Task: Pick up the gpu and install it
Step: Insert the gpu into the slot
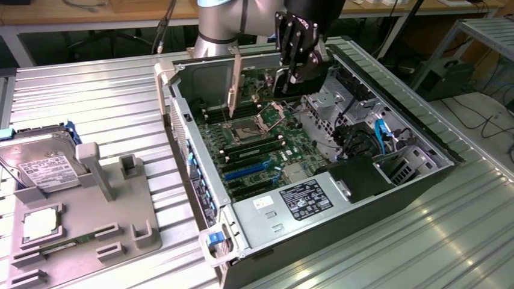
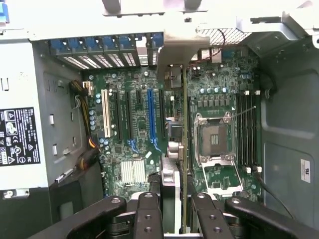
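Two black fingers [image 2: 148, 211] of your gripper [image 2: 177, 215] are clamped on the gpu [image 2: 174, 50], a thin flat green circuit card with a narrow pale metal bracket along one end. You can see this best in the wrist view, where the card stands edge-on between the pads. In the exterior view the gripper [image 1: 294, 78] holds the gpu [image 1: 233, 84] upright on its long edge. The bracket stands vertical toward the exterior view's left, and its top rises above the rim of the open grey metal computer case [image 1: 425, 141].

You have the card over the green motherboard [image 1: 269, 150] lying flat in the case; it is not seated in any slot. In the wrist view its edge runs between the long blue expansion slot [image 2: 151, 112] and the square silver-framed processor socket [image 2: 212, 139], with a white slot [image 2: 105, 114] further off.

On the ribbed metal table [image 1: 105, 90], well apart from the case on the exterior view's left, a silver hard drive with a white label [image 1: 40, 165] rests on a grey moulded fixture tray [image 1: 100, 211].
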Available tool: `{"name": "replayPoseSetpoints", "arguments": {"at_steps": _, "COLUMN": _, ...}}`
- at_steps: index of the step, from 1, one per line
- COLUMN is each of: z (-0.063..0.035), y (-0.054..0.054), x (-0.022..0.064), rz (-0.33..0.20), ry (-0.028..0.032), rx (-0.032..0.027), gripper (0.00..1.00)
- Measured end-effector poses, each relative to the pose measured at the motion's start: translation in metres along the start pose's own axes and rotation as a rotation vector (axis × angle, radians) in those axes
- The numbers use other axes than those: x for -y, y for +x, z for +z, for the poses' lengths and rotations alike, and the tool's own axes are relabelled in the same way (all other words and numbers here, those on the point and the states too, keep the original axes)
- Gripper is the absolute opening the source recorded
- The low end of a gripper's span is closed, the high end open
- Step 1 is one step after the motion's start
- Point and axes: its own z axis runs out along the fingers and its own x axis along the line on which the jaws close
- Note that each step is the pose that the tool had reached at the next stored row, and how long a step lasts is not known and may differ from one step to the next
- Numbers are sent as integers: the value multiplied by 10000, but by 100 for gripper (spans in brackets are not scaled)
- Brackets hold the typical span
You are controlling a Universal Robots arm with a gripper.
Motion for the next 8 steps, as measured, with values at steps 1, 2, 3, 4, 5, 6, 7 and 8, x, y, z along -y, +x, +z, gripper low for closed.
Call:
{"name": "replayPoseSetpoints", "arguments": {"at_steps": 1, "z": 4, "y": 0, "x": -1, "rz": -116, "ry": -9, "rx": -2, "gripper": 28}}
{"name": "replayPoseSetpoints", "arguments": {"at_steps": 2, "z": 7, "y": 0, "x": -1, "rz": -255, "ry": -16, "rx": -2, "gripper": 28}}
{"name": "replayPoseSetpoints", "arguments": {"at_steps": 3, "z": 12, "y": -2, "x": 0, "rz": -387, "ry": -22, "rx": -3, "gripper": 28}}
{"name": "replayPoseSetpoints", "arguments": {"at_steps": 4, "z": 15, "y": -6, "x": 0, "rz": -445, "ry": -24, "rx": -2, "gripper": 28}}
{"name": "replayPoseSetpoints", "arguments": {"at_steps": 5, "z": 18, "y": -10, "x": 1, "rz": -448, "ry": -24, "rx": -3, "gripper": 28}}
{"name": "replayPoseSetpoints", "arguments": {"at_steps": 6, "z": 20, "y": -15, "x": 0, "rz": -448, "ry": -26, "rx": -4, "gripper": 28}}
{"name": "replayPoseSetpoints", "arguments": {"at_steps": 7, "z": 31, "y": -27, "x": -1, "rz": -447, "ry": -25, "rx": -3, "gripper": 28}}
{"name": "replayPoseSetpoints", "arguments": {"at_steps": 8, "z": 48, "y": -45, "x": -2, "rz": -447, "ry": -25, "rx": -3, "gripper": 28}}
